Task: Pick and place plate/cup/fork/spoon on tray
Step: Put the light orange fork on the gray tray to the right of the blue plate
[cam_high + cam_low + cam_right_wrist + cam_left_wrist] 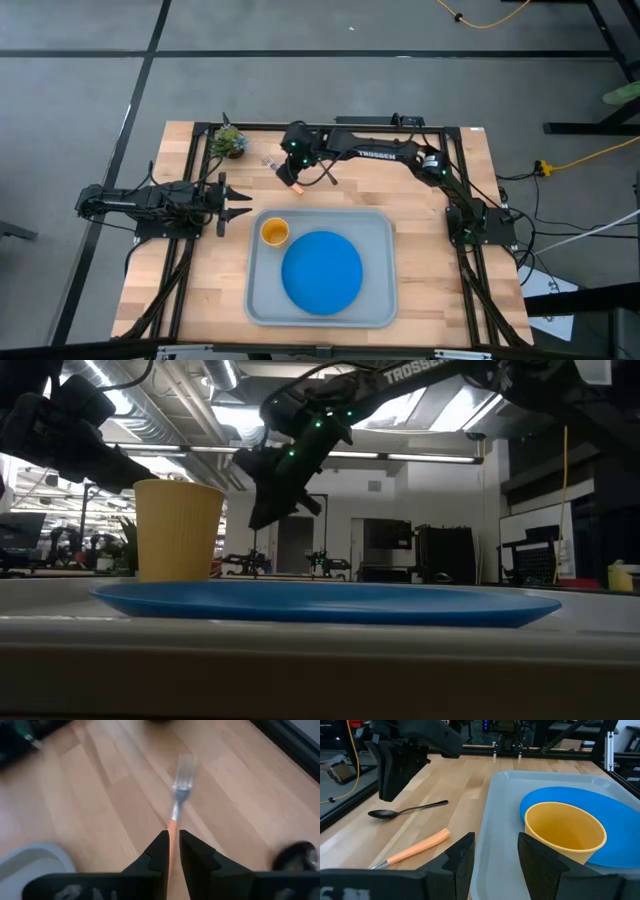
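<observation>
Pale butcher-block wooden table (420, 200) on a black frame, grey floor around it, seen from above. Small green potted plant (229, 141) at the far left corner of the top.

Large light grey-blue rectangular tray (385, 300) with rounded corners and raised rim sits on the near half of the table. Flat round bright blue plate (322, 272) lies inside it, toward the middle. Small round orange-yellow cup (275, 232) stands upright in the tray's far left corner, just beside the plate; in the low view the cup (178, 530) rises behind the plate (330, 603).

Right gripper (171, 845) reaches across the far side of the table, beyond the tray. Its fingers (156, 851) are nearly closed, held above the light orange handle of the small fork with silver tines (181, 782); tines project forward past the fingertips, wood grain below them. The fork is lying on the table. From above, the orange handle end shows at that gripper (293, 185).

Small dark all-metal spoon (405, 810) lies flat on the bare wood, outside the tray, apart from the fork (412, 850).

Left gripper (240, 207) waits at the left side of the table, just off the tray's far left corner, fingers (462, 860) partly open, nothing between them.
</observation>
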`<state>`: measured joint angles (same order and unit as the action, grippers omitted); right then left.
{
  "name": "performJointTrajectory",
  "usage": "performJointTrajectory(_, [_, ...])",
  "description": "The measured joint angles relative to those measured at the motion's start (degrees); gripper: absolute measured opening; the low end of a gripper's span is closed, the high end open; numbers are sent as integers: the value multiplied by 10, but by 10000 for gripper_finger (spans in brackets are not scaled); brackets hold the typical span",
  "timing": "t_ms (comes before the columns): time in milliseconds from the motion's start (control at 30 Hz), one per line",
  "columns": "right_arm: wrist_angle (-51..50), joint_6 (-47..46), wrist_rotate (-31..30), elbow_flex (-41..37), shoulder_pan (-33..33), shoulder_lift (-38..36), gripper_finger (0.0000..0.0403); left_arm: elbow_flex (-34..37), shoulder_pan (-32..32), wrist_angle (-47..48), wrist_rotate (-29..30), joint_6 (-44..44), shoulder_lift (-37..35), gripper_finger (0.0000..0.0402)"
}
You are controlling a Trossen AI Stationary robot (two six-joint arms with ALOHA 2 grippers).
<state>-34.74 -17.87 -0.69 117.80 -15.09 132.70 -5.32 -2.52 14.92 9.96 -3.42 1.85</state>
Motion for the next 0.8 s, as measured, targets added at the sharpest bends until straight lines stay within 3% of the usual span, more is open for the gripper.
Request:
performJointTrajectory(233, [16, -23, 45, 0, -6, 0, 48, 0, 0, 0, 0, 0, 0, 143])
performJointTrajectory(467, [-21, 5, 49, -1, -9, 40, 48, 0, 0, 0, 0, 0, 0, 143])
performJointTrajectory(633, [8, 38, 49, 2, -4, 40, 51, 0, 0, 0, 0, 0, 0, 143])
performJointTrajectory(800, [12, 79, 44, 58, -3, 41, 57, 0, 0, 0, 0, 0, 0, 143])
